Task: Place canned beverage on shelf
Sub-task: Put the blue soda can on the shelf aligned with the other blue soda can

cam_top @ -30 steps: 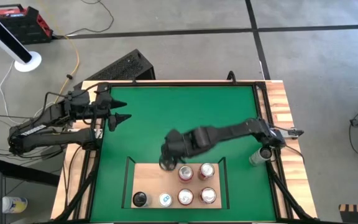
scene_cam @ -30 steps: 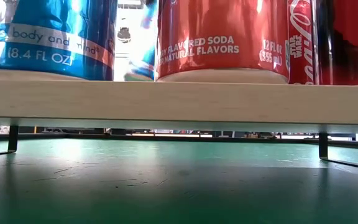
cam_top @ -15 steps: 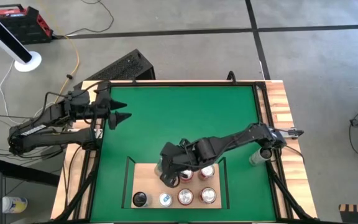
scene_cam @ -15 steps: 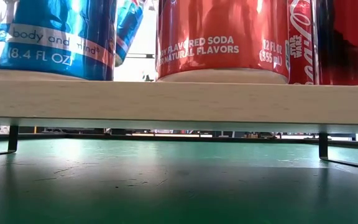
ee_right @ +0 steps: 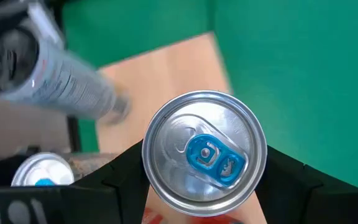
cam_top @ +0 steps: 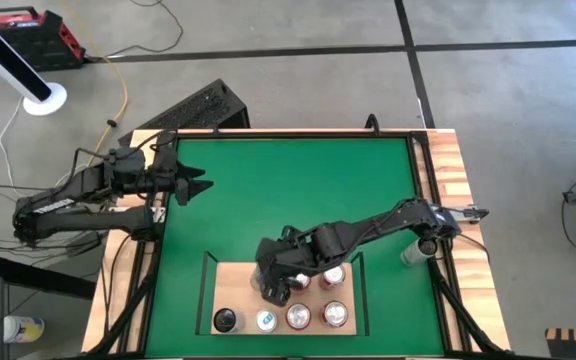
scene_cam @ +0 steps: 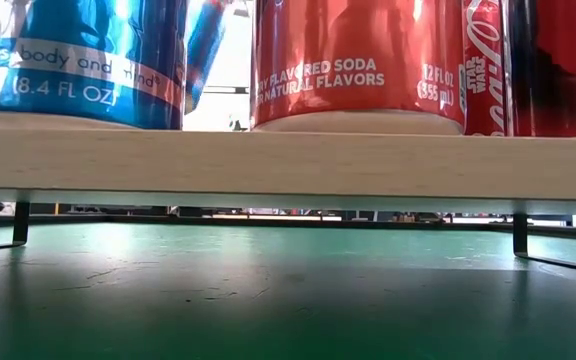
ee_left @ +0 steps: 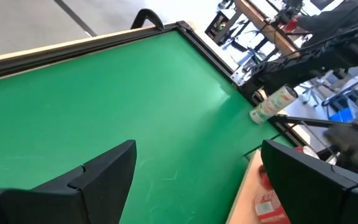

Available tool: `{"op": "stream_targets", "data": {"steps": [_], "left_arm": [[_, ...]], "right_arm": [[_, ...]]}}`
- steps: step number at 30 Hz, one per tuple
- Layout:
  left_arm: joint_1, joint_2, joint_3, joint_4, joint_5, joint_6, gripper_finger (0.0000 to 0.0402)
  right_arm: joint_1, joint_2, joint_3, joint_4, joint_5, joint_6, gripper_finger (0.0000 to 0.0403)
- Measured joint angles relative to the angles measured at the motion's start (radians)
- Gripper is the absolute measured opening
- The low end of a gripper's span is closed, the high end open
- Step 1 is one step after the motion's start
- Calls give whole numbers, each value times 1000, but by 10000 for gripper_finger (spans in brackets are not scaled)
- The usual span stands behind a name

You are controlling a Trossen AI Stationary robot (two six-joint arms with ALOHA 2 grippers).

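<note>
Since a second ago our right arm [cam_top: 368,228] has swung from the rear rim of the shelf [cam_top: 233,290] in over the board, carrying its can with it. In the low view a tilted blue can [scene_cam: 200,55] now shows in the gap between the front-row cans, where a second ago that gap was nearly clear.

We work on a green worktop [cam_top: 288,190]. The shelf sits at its near side, under and around the right jaws [cam_top: 273,283]. Our left arm [cam_top: 78,195] waits at the far left rim, its jaws [ee_left: 194,171] spread wide and holding nothing.

The right jaws are clamped on the can [ee_right: 205,152], one finger on each side of its body; its silver lid with the blue tab faces the wrist camera. We judge the step in hand to be the lowering of this can into the back row. Just beside the jaws stand two red cans [cam_top: 332,275], and in front of them runs a row of four can tops [cam_top: 265,320]. Another can [cam_top: 411,255] stands well apart, near the right rim of the worktop.

Because the held can looks tilted in the low view, we think the next move calls for bringing it upright. It should then go straight down onto the bare wood beside the red cans without nudging them. Only then should the jaws let go and lift clear.
</note>
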Motion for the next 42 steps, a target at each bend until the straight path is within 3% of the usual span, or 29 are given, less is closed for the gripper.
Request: {"op": "stream_targets", "data": {"steps": [6,15,23,42], "left_arm": [[-102,45,0,32,-98,-19,329],[-188,133,0,64,-157,-1,329],[-214,171,0,65,-158,24,329],[-219,171,0,106,-163,83,329]], "right_arm": [[-13,26,-4,-9,-63,-19,260],[-19,28,-4,-20,-88,-16,270],[-19,28,-2,-14,-96,11,332],[-39,29,-2,28,-94,-26,331]]}}
